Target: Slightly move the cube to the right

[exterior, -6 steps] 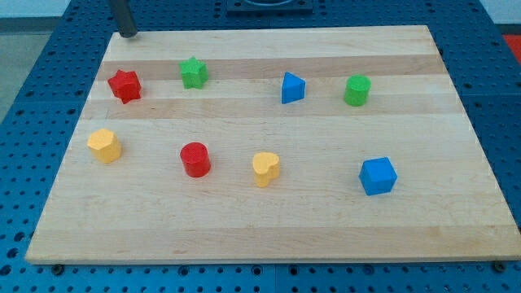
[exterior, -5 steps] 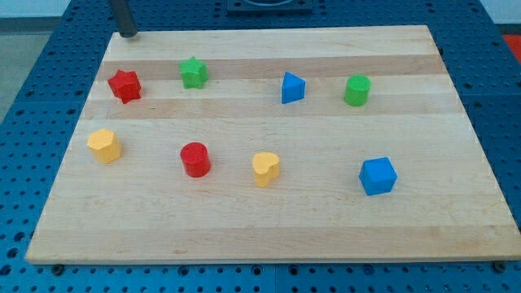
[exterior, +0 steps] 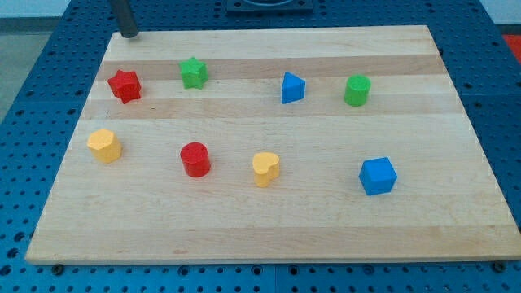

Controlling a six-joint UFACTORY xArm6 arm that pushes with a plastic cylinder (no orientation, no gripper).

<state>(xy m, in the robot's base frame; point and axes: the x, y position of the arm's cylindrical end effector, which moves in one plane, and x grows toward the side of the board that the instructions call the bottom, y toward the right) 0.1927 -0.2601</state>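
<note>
Change since the earlier frames: none; my tip (exterior: pixel 128 34) and every block sit where they did.

Tool: plain rod, no fingers to open or close. My tip rests at the far left corner of the wooden board (exterior: pixel 456 236), well apart from all blocks.

Task item: blue cube (exterior: pixel 378 176), near right part of the board, standing alone.

Other items:
- red star (exterior: pixel 124 85), far left
- green star (exterior: pixel 194 72), far, right of the red star
- blue pyramid-like block (exterior: pixel 292 88), far centre
- green cylinder (exterior: pixel 356 90), far right
- yellow hexagonal block (exterior: pixel 105 146), near left
- red cylinder (exterior: pixel 195 159), near centre-left
- yellow heart-shaped block (exterior: pixel 265 168), near centre

Risks, as judged: a diagonal run from the corner to the cube's left face passes close to the green star and blue pyramid-like block, and could knock one. An off-centre contact could spin the cube. Too long a push would exceed "slightly".

Room: bare wood lies right of the cube up to the board's right edge; enough for a short shove, and open space left of it for the approach.
</note>
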